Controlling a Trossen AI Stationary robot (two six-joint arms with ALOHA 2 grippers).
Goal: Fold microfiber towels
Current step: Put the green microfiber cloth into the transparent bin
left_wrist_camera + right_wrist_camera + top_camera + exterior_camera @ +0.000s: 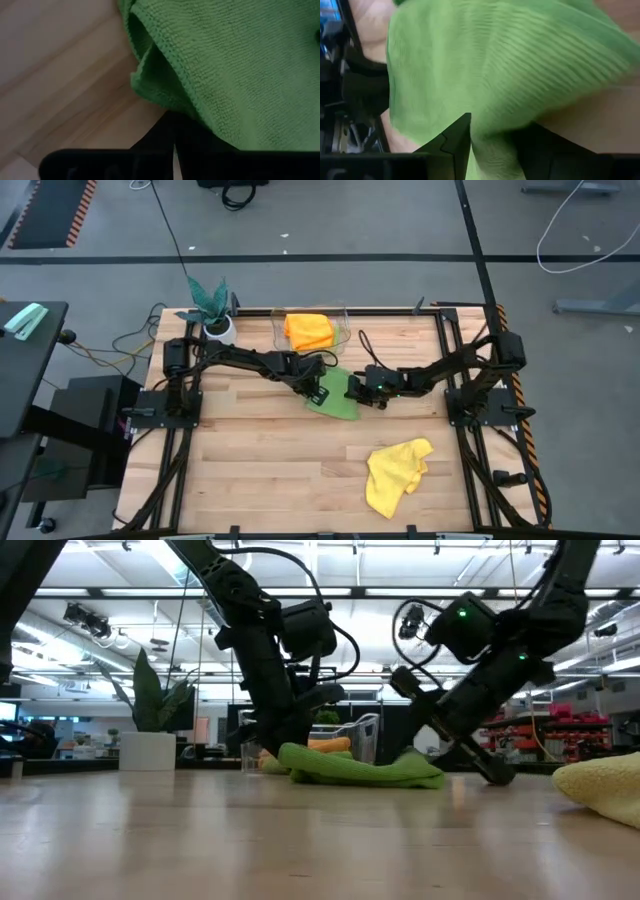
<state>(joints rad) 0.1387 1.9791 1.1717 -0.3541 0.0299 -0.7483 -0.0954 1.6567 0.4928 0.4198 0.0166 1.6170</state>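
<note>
A: Where is the towel being worked on?

B: The green microfiber towel (pixel 340 397) lies folded near the middle of the wooden table (pixel 260 460), just in front of the clear plastic bin (pixel 345 330). Both arms meet over it.

A: And the left gripper (pixel 318 392)?

B: It is down at the towel's left edge. In its wrist view the 2 fingers (pixel 175 135) are drawn almost together, and the cloth's hemmed edge (pixel 165 75) lies over them. I cannot tell whether any fabric is actually pinched between them.

A: The right gripper (pixel 362 391)?

B: At the towel's right edge, low over the table. Its fingers (pixel 457 137) stand partly open with green cloth running down into the gap between them; they are not closed on it.

A: Other towels?

B: An orange one (pixel 308 330) sits bunched inside the bin at the table's back edge. A yellow one (pixel 396 475) lies crumpled on the front right of the table, well apart from the arms. A teal-leaved plant in a white pot (pixel 215 320) stands at the back left corner.
</note>
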